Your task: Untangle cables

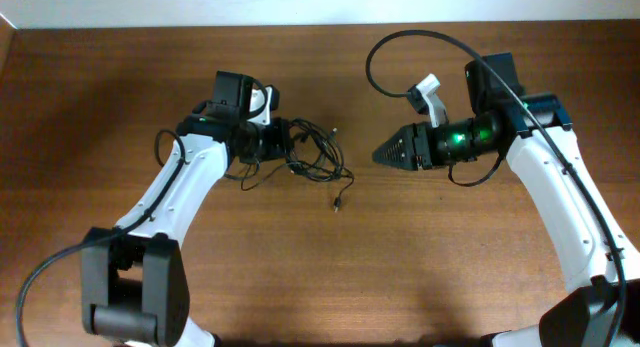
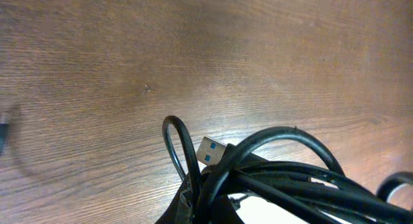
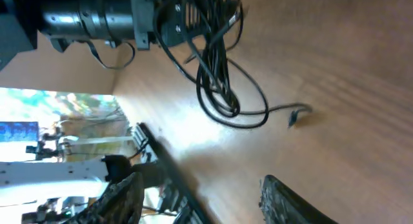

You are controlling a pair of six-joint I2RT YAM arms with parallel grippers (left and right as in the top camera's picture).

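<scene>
A brown wood-grain table [image 1: 320,267] is filling nearly the whole overhead view, with a pale strip of wall [image 1: 200,7] running along its far edge. Past the table edge, the right wrist view is catching a bright, blurred room with what may be a blue screen [image 3: 19,130] and some equipment too indistinct to name. Two white-shelled arms are reaching in from the near corners, and a thick black robot cable [image 1: 400,47] is arching above the right arm, where a green light [image 1: 456,139] is glowing. The right gripper [image 1: 385,153] is hovering near the tangle but apart from it, its two dark fingers [image 3: 122,198] standing wide apart and holding nothing. The left gripper [image 1: 272,139] is sitting at the left edge of the bundle and appears to be clamping down on several strands, though its own camera is showing only cords bunched at the bottom of the frame. The thin black cables [image 1: 312,155] are hanging left of the table's centre, looping over each other in a loose knot between the two grippers. A silvery USB plug with a blue insert [image 2: 211,151] is poking out among the strands, and one small dark plug end [image 1: 338,202] is trailing toward the near side, resting on the wood just clear of the main tangle.
</scene>
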